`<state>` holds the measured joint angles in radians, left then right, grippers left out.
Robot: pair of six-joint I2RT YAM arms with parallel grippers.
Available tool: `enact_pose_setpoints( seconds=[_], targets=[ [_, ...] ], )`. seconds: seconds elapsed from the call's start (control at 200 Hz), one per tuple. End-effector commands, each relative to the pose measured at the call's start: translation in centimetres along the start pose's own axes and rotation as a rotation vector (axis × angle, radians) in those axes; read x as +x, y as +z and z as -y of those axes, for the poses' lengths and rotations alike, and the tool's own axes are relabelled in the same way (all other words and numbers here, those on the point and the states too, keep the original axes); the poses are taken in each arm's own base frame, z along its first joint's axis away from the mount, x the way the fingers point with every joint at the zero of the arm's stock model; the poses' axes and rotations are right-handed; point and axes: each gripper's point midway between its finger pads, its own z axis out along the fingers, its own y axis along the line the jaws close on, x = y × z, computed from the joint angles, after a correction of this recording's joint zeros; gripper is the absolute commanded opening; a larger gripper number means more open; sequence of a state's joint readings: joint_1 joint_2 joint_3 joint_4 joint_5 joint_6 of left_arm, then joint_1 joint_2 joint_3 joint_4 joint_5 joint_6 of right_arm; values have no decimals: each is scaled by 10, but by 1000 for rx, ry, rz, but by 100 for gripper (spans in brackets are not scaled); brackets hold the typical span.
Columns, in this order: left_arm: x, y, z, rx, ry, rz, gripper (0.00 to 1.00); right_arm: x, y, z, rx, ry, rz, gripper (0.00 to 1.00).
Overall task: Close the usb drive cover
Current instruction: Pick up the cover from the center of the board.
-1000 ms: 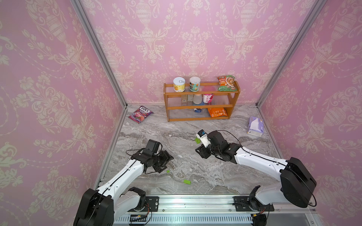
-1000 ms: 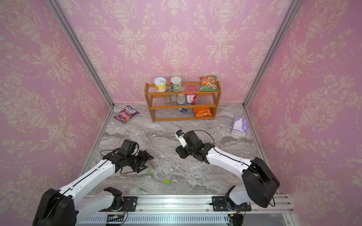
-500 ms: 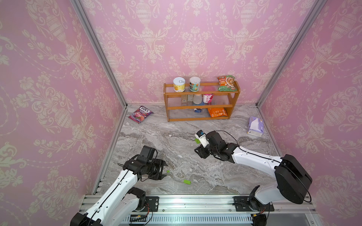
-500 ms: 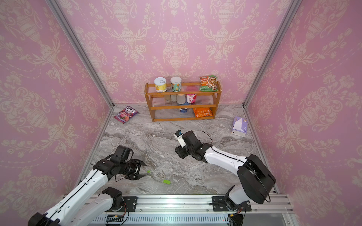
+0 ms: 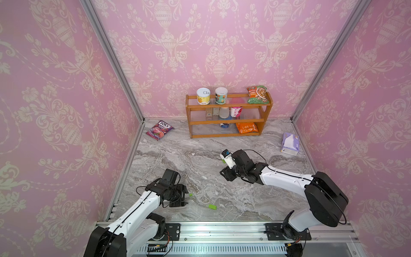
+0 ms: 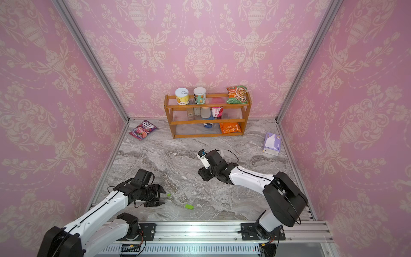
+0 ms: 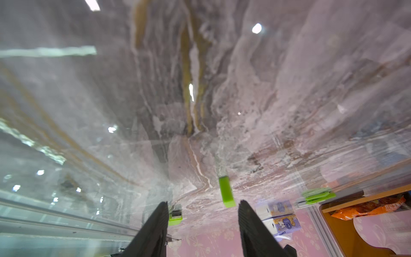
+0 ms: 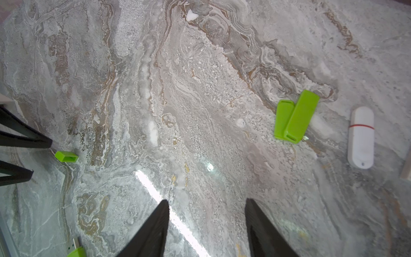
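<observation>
The green usb drive (image 5: 212, 207) lies near the table's front edge with its metal plug bare, also in a top view (image 6: 189, 207) and in the left wrist view (image 7: 226, 192). Its green cover (image 5: 190, 194) lies apart from it, hollow end showing (image 8: 66, 156), right beside one fingertip of my left gripper (image 5: 185, 198). That gripper (image 7: 203, 203) is open, low over the table, with nothing between its fingers. My right gripper (image 5: 223, 174) hovers open and empty (image 8: 207, 200) over mid-table.
Two more green pieces (image 8: 293, 118) lie overlapped near a white stick with a red band (image 8: 361, 138), under the right arm. At the back stand a wooden shelf (image 5: 226, 122) of snacks, a candy bag (image 5: 159, 129) and a tissue pack (image 5: 289, 144).
My left arm has drawn back toward the table's front and its jaws have narrowed somewhat. The drive and the cover have stayed where they were; the right gripper has sunk a little.
</observation>
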<state>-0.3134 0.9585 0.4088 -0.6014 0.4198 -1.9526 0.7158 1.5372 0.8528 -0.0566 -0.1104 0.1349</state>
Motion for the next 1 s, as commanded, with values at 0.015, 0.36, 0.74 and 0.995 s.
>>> enact_pose_setpoints(
  seconds=[0.015, 0.36, 0.74, 0.995],
  targets=[
    [-11, -1, 9, 49, -41, 50, 53, -11, 1, -3, -16, 20, 17, 57],
    [-8, 9, 17, 55, -51, 26, 53, -6, 3, -2, -17, 20, -4, 57],
    [-2, 16, 21, 0, -32, 2, 52, -2, 4, 2, -9, 26, -13, 57],
    [2, 17, 27, -8, -25, -5, 48, -4, 4, 4, -9, 28, -13, 57]
  ],
)
